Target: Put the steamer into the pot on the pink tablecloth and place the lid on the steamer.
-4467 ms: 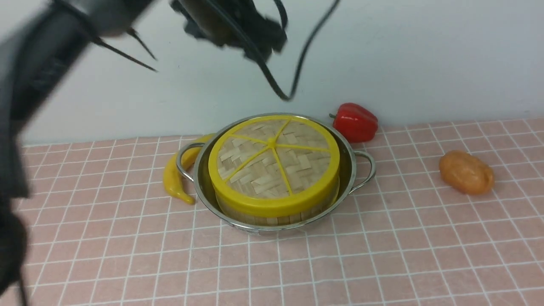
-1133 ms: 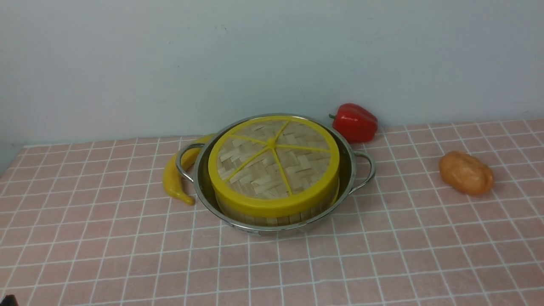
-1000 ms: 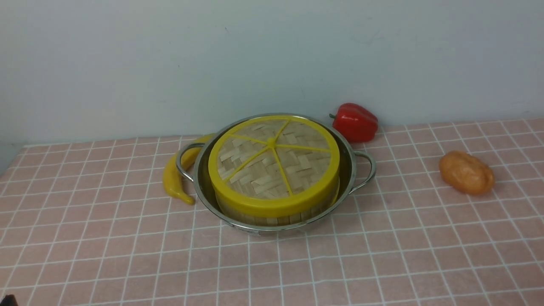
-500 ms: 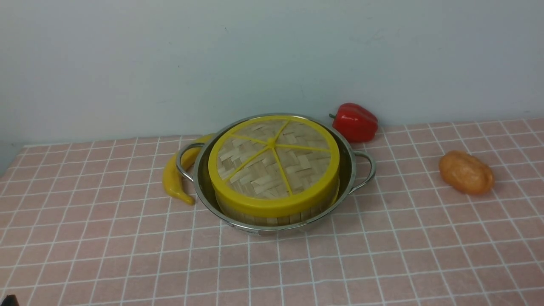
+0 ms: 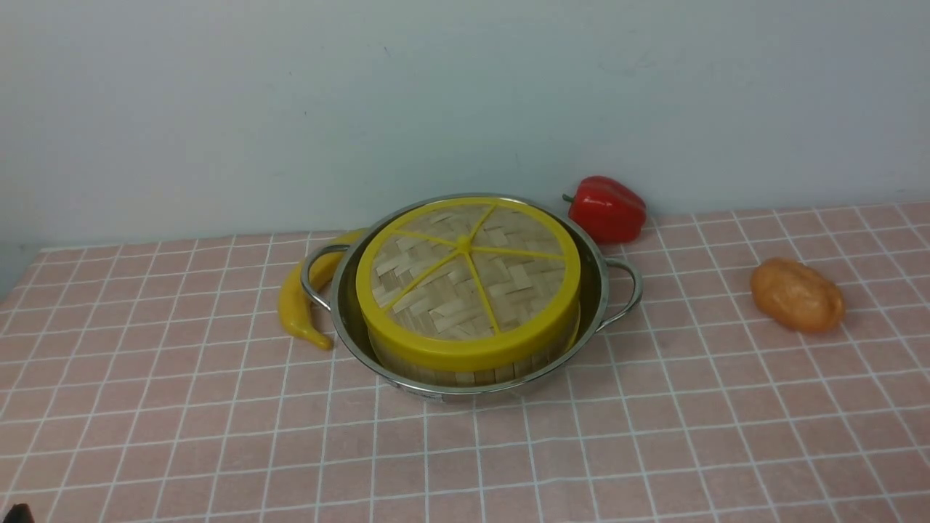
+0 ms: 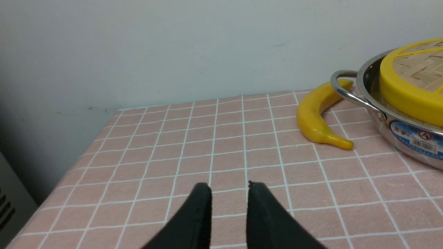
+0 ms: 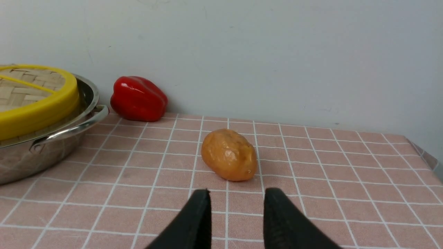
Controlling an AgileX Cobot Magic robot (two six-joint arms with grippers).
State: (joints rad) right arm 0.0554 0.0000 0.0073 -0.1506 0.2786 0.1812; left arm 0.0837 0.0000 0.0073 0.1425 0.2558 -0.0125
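The shiny steel pot [image 5: 609, 290] stands on the pink tablecloth [image 5: 508, 450] at mid-table. The steamer [image 5: 465, 376] sits inside it, only its slat side showing under the lid [image 5: 465, 283], which lies flat on top of it. My left gripper [image 6: 226, 185] hovers low over the cloth, well left of the pot [image 6: 408, 133], its jaws slightly apart and empty. My right gripper [image 7: 235, 190] is low over the cloth, right of the pot [image 7: 41, 152], its jaws apart and empty. Neither gripper shows in the front view.
A yellow banana [image 5: 298, 305] lies against the pot's left handle. A red pepper [image 5: 609, 209] sits by the wall behind the pot on the right. An orange-brown potato [image 5: 797, 296] lies to the right, just ahead of my right gripper. The cloth's left edge [image 6: 86, 148] drops off.
Several seconds ago my left arm filled the upper left of the front view; it has since left that view. Nothing has moved in the last second.
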